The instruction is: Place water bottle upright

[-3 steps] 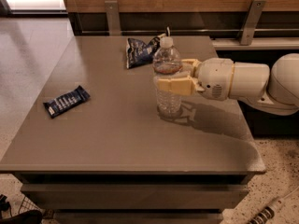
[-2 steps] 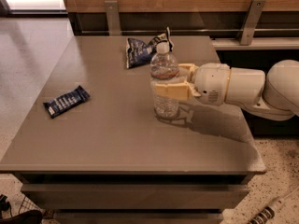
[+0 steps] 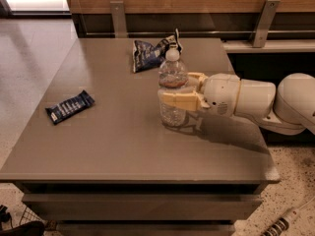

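The water bottle [image 3: 172, 116] is a clear ribbed bottle with a white cap and a reddish label band. It stands upright at the middle right of the grey table [image 3: 113, 141], its base at the table top. My gripper [image 3: 174, 88] reaches in from the right. Its cream fingers [image 3: 178, 101] are closed around the bottle's middle, one on the near side and one on the far side.
A dark blue snack bar [image 3: 70, 106] lies on the table's left side. A crumpled blue chip bag [image 3: 153, 53] lies just behind the bottle. A wooden wall with metal brackets [image 3: 118, 17] runs along the back. My white arm [image 3: 275, 102] overhangs the table's right edge.
My gripper has moved the bottle slightly left and down. The bottle stays upright in the grip.
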{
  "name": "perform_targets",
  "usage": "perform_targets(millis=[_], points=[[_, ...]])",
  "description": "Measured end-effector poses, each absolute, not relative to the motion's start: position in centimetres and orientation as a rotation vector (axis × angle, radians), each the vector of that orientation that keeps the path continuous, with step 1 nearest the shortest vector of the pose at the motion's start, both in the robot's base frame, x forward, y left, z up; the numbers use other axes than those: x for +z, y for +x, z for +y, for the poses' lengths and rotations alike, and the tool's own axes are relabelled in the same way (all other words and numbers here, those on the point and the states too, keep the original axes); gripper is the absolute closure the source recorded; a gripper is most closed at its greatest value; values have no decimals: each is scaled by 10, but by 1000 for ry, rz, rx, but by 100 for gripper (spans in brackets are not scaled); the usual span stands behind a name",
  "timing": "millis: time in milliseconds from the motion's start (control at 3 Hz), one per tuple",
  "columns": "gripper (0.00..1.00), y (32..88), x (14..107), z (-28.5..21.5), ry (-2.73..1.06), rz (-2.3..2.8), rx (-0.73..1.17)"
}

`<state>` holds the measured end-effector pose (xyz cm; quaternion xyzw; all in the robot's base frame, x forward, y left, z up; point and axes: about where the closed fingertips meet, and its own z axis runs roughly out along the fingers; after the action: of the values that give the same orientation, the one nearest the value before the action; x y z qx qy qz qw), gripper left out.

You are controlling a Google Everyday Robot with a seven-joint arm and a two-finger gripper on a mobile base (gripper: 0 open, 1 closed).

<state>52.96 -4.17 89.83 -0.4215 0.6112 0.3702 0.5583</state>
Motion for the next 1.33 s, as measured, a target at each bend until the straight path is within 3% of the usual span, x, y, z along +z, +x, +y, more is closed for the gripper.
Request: perform_targets(millis=[333, 1000, 1333], points=[[88, 530, 902, -42, -994, 1442, 873], [42, 530, 903, -42, -995, 1441, 873], [11, 529, 903, -40, -996, 1441, 875]])
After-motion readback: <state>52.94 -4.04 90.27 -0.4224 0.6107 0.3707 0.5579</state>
